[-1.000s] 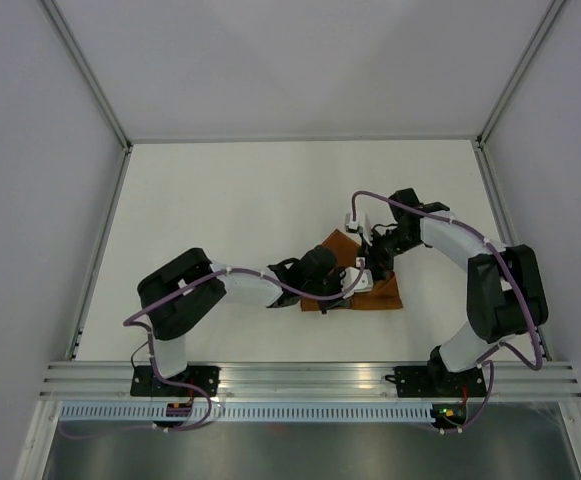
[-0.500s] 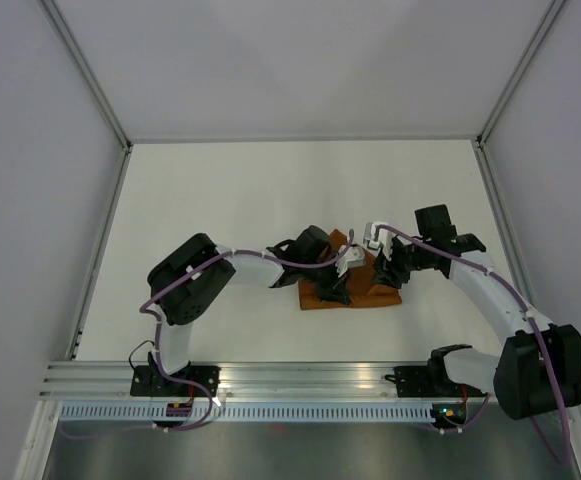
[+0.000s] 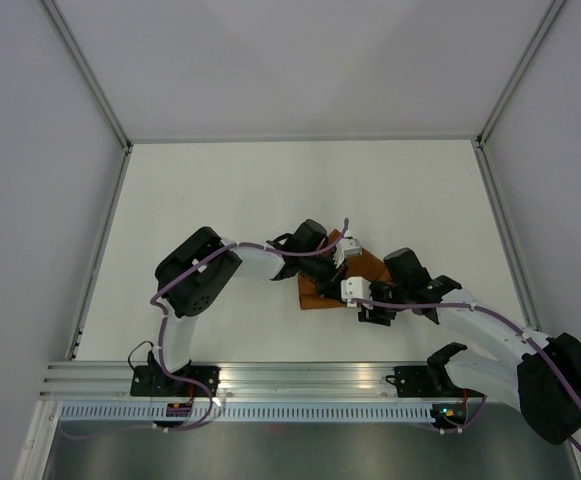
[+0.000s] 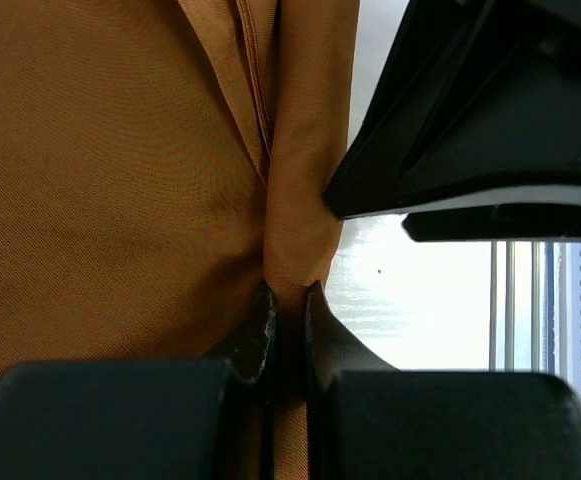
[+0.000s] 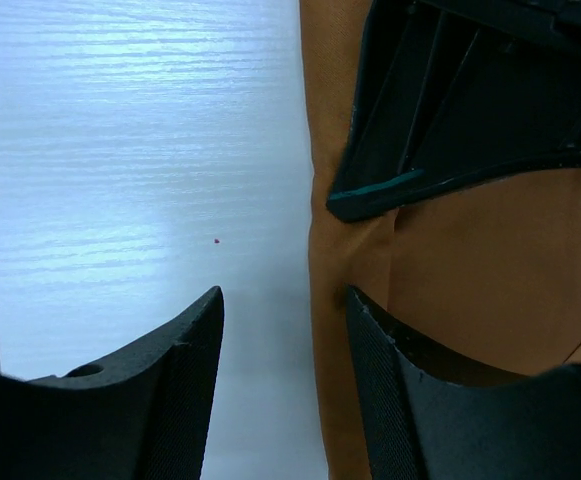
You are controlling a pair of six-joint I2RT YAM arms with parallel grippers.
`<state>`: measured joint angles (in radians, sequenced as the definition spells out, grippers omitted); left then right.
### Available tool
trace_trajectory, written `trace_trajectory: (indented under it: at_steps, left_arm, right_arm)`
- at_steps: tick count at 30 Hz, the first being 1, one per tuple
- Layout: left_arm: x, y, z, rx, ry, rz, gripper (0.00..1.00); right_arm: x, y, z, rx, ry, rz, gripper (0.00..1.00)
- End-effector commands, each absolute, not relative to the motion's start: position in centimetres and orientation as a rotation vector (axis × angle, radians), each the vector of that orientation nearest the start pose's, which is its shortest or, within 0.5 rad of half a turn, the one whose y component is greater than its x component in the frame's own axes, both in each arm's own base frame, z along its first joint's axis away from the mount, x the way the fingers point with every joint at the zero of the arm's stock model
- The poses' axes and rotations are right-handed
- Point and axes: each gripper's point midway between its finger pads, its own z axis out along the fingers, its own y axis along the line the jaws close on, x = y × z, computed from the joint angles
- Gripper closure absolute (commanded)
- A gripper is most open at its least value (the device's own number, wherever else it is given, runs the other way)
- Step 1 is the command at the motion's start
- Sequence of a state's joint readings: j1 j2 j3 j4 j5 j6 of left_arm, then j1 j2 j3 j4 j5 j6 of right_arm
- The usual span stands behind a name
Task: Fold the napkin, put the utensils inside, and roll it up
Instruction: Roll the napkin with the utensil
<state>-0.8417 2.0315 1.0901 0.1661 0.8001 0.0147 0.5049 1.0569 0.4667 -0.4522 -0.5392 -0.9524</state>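
The napkin is bunched into a small folded packet a little toward 5 o'clock from the middle of the table, and both wrists cover most of it in the overhead view. The left gripper is clamped hard on a raised ridge of cloth, with nothing but fabric between its jaws. The right gripper is spread wide and holding nothing. It straddles the packet's long edge, one finger over bare table and the other over orange cloth.

Biggest worry is how crowded it is. The two tools are nearly touching, and in the right wrist view the left one fills the 1 o'clock corner. If the right one closes or slides in, it could bump the left fingers instead of grabbing cloth.

Second, that pinch is only on a thin ridge. The cloth looks slick, so a tug could peel the layers open or drag the whole packet along.

Third, the utensils aren't visible anywhere, so there's no telling if they're tucked inside. If they are, tilting the packet might let them slip out an open end.
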Motion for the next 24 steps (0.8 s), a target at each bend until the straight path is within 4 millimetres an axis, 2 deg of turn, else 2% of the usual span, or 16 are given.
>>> trace_trajectory:
  at_steps: [1, 7, 14, 20, 24]
  left_arm:
    - [17.6, -37.5, -4.3, 1.373, 2.328, -1.238, 0.98]
    - [17.7, -37.5, -4.4, 1.369, 2.332, -1.239, 0.98]
    - [17.9, -37.4, -4.9, 1.363, 2.354, -1.244, 0.98]
    - [17.6, -37.1, -5.2, 1.361, 2.386, -1.259, 0.98]
    - [17.6, -37.1, -5.1, 1.359, 2.397, -1.270, 0.98]
  right_arm:
    - [19.0, 17.4, 3.6, -1.747, 1.668, 0.421, 0.42]
    - [19.3, 18.2, 3.0, -1.770, 1.642, 0.365, 0.43]
    - [18.8, 17.9, 2.1, -1.793, 1.633, 0.347, 0.44]
    - [18.9, 17.8, 2.1, -1.784, 1.615, 0.318, 0.43]
    - [18.8, 17.5, 1.0, -1.810, 1.637, 0.312, 0.43]
